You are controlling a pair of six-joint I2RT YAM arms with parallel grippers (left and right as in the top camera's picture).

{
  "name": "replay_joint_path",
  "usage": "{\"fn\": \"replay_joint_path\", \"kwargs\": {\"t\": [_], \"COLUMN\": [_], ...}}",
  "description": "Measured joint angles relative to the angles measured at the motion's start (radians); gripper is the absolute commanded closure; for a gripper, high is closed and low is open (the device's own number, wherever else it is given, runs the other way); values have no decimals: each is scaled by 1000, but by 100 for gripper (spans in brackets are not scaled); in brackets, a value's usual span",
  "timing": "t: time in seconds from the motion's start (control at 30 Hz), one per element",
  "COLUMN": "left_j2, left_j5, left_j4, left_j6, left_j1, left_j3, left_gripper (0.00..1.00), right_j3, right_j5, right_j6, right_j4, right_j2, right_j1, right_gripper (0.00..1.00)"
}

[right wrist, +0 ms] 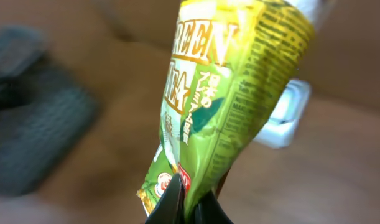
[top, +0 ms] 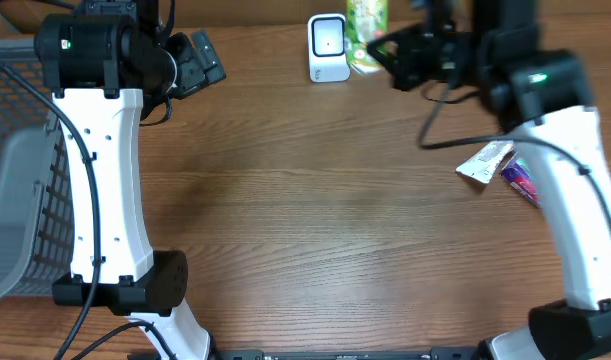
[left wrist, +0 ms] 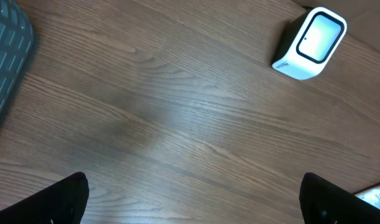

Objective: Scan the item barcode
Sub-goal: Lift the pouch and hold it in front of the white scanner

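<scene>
a brown wood-grain tabletop (top: 315, 200) fills the scene, with a grey mesh basket (top: 20, 190) at its left side, cut off by the frame. a small white scanner (top: 328, 48) stands near the far edge. the right claw (right wrist: 191, 208) is pinched shut on the bottom of a green tea packet (right wrist: 227, 106), holding it up just beside the scanner, to its right from overhead. the left claw (left wrist: 199, 199) hangs wide open over bare wood with nothing between its fingers. a white wrapper (top: 485, 162) and a purple one (top: 520, 180) lie partly under the right arm. the packet's top is cut off overhead, and i can't make out a barcode. everything behind the packet in the right wrist view is blurred.
</scene>
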Motion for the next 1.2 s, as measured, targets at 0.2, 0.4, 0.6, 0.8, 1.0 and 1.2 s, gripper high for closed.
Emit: {"fn": "replay_joint_path", "kwargs": {"t": [0.2,0.4,0.6,0.8,1.0,1.2], "left_j2": [0,0,0,0,0,0], "left_j5": [0,0,0,0,0,0], "left_j4": [0,0,0,0,0,0], "left_j6": [0,0,0,0,0,0], "left_j1": [0,0,0,0,0,0], "left_j3": [0,0,0,0,0,0], "left_gripper": [1,0,1,0,0,0], "right_j3": [0,0,0,0,0,0], "right_j5": [504,718,774,772,774,776], "right_j6": [-97,-283,-449,-500,-513,-516], "right_j4": [205,416,541,629,721,758], "right_j2": [142,344,482,528,530,531], "right_j1": [163,165,159,159,159,159], "right_gripper": [96,96,96,96,96,96]}}
